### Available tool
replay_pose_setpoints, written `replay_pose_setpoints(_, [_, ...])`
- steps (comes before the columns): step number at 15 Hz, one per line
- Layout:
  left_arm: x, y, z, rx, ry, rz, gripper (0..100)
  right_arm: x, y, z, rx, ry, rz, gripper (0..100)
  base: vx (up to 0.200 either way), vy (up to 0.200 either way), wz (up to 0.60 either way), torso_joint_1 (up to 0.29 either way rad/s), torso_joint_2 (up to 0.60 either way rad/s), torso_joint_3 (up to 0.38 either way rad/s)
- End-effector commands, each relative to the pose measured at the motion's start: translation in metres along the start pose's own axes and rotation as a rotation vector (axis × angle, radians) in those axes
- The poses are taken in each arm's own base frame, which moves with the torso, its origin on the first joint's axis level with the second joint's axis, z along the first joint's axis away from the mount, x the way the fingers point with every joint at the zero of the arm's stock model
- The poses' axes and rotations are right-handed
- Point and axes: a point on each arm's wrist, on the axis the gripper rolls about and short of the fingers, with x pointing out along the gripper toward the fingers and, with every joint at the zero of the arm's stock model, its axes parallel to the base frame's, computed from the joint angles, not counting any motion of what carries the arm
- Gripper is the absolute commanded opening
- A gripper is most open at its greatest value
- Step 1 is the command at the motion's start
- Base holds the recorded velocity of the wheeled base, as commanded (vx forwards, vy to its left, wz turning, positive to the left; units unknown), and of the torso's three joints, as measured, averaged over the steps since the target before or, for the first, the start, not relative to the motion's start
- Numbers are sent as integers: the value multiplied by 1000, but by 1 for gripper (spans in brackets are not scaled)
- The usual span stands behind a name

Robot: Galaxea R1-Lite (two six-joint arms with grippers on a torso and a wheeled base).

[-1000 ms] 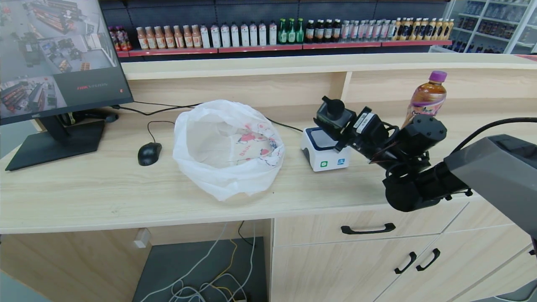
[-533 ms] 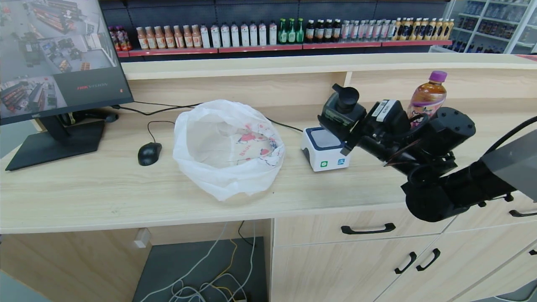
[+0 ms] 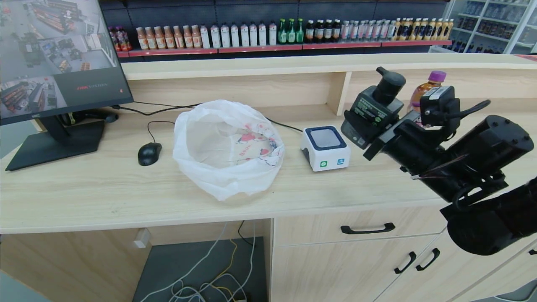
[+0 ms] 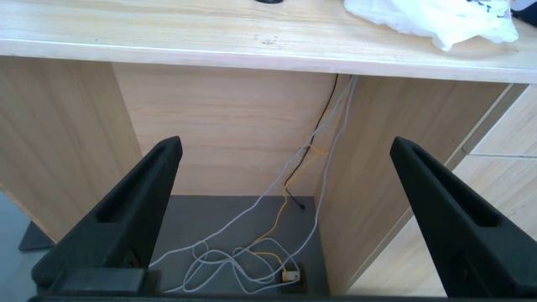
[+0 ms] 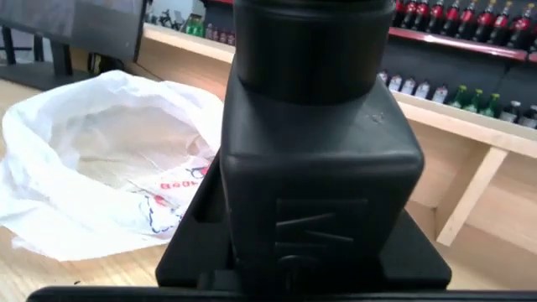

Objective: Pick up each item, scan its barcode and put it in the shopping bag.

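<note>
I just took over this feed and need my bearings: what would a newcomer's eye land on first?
The right gripper, held above the counter to the right of the white scanner, clamps a black bottle with a round cap. Left of the scanner, the white shopping bag sits open mid-counter. A purple-capped drink bottle stands behind the gripper.

Shopping bag: translucent white, red print.
Scanner: white body, navy top frame, grey window, 1 green and 1 blue icon on front.
Container: black, pale label print with green mark.
Drink bottle: amber, purple cap.
Mouse: black.
Table: light wood grain.
</note>
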Motion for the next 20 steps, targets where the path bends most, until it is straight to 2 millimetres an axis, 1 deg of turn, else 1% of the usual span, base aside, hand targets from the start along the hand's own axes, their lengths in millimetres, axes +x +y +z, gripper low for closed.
replay_pose_setpoints(1, [0,0,0,-1,0,1,100,-8,5,13,46,-7,-41,0,0,0,0,0,0,0])
replay_pose_setpoints(2, [0,0,0,0,0,1,100,-12,15,12,110,22,-106,0,0,0,0,0,0,0])
replay_pose_setpoints(3, [0,0,0,0,2,1,100,-14,22,13,138,32,-141,0,0,0,0,0,0,0])
replay_pose_setpoints(4, [0,0,0,0,2,1,100,-17,28,12,161,49,-168,0,0,0,0,0,0,0])
replay_pose_setpoints(5, [0,0,0,0,0,1,100,-19,30,11,171,62,-206,0,0,0,0,0,0,0])
replay_pose_setpoints(8, [0,0,0,0,2,1,100,-22,26,9,169,75,-272,0,0,0,0,0,0,0])
replay_pose_setpoints(10, [0,0,0,0,0,1,100,-21,24,9,163,81,-370,0,0,0,0,0,0,0])
replay_pose_setpoints(12, [0,0,0,-3,0,1,100,-19,22,11,132,74,-382,0,0,0,0,0,0,0])
replay_pose_setpoints(13, [0,0,0,-3,0,1,100,-19,23,9,125,85,-381,0,0,0,0,0,0,0])
replay_pose_setpoints(17, [0,0,0,-3,0,1,100,-8,19,0,127,77,-389,0,0,0,0,0,0,0])
replay_pose_setpoints(20, [0,0,0,-1,0,1,100,-8,16,-4,125,84,-396,0,0,200,0,1,-1,4])
